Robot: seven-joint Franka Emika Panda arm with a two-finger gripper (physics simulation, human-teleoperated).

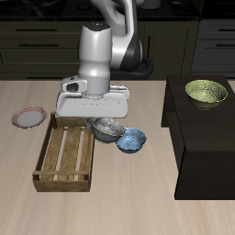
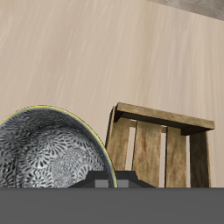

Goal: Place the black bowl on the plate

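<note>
The black bowl, dark outside and speckled silvery inside, hangs just under my gripper, beside the crate's far corner. Seen from the wrist, the black bowl shows close up at the lower left. My gripper is shut on its rim, the fingers drawn together there. The plate, with a pinkish-red rim and a pale centre, lies on the table beyond the crate, well away from the gripper. It does not show in the wrist view.
A wooden slatted crate stands between the bowl and the plate. A blue-lined bowl lies right beside the black bowl. A dark cabinet carries an olive-yellow bowl.
</note>
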